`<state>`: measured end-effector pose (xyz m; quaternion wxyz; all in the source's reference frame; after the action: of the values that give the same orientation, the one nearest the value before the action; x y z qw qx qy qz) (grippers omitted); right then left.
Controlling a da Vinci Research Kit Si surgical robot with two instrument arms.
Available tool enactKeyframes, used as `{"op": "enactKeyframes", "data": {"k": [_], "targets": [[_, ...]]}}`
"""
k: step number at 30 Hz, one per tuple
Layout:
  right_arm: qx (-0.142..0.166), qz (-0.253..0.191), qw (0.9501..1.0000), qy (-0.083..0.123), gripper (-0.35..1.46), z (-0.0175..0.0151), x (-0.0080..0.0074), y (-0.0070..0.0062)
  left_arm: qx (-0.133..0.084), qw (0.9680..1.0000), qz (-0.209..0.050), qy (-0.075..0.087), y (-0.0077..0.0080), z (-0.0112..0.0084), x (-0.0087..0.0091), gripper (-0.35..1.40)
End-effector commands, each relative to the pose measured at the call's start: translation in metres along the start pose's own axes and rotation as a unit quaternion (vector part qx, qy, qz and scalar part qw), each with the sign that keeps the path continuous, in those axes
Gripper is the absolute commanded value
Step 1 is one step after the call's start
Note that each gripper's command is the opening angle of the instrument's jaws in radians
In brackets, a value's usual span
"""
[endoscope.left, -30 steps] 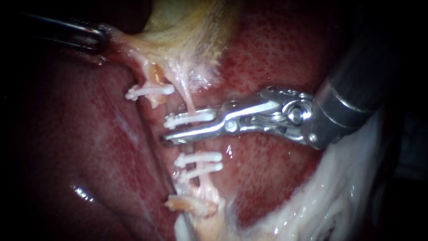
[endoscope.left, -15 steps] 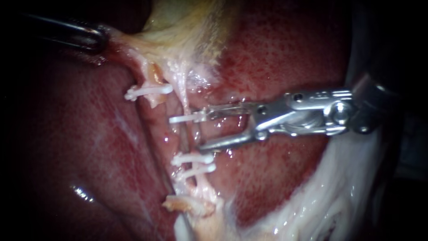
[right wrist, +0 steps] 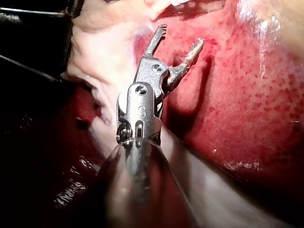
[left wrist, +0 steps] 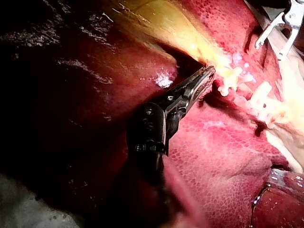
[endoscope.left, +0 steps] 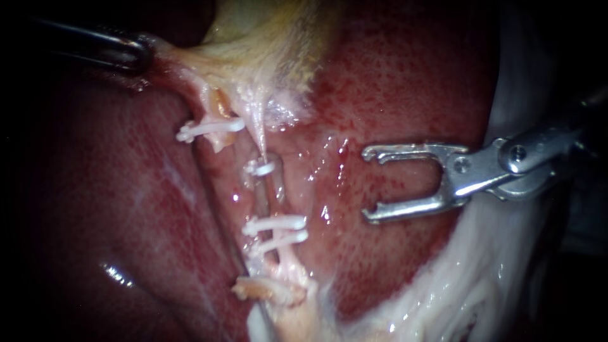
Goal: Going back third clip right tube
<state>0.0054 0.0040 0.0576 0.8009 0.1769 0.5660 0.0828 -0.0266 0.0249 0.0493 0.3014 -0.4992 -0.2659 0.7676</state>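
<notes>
— Two questions, please: where is the third clip, and how does it lie?
— It is on the right tube, just below the place where this tube leaves the gallbladder. Its long axis goes across the tube, nearly level in the endoscope view, with the right end a little higher. The tube itself runs up and down over the liver.
— Are other clips near it?
— Yes. Two lower clips lie further down the same tube, close together, one beneath the other. A fourth clip is on the left tube.
— And the right instrument?
— It is over the liver, to the right of the tube and well apart from it. Its jaws stand wide apart and hold nothing. Their tips point toward the clips.
— The left instrument?
— It is at the upper left. Its jaws are clamped on pale tissue at the gallbladder's edge, and this tissue stretches toward them.
</notes>
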Motion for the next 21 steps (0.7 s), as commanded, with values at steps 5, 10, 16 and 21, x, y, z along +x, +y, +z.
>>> {"op": "enactKeyframes", "data": {"k": [5,10,16,21], "targets": [[0.001,-0.002,1.0,0.0,0.5,-0.0003,0.0002,-0.0001,0.003,1.0,0.003,0.0,-0.0006,0.001,-0.001,-0.35],[0.001,-0.002,1.0,0.0,0.5,-0.0004,0.0002,-0.0001,0.007,0.9999,0.008,0.001,-0.0019,0.0033,-0.0029,-0.35],[0.001,-0.002,1.0,0.0,0.5,-0.0005,0.0002,-0.0002,0.003,1.0,0.003,-0.005,-0.0029,0.0053,-0.0045,-0.35],[0.002,-0.002,1.0,0.0,0.5,-0.0006,0.0002,-0.0002,0.001,1.0,0.003,-0.006,-0.003,0.0053,-0.0043,-0.35]]}}
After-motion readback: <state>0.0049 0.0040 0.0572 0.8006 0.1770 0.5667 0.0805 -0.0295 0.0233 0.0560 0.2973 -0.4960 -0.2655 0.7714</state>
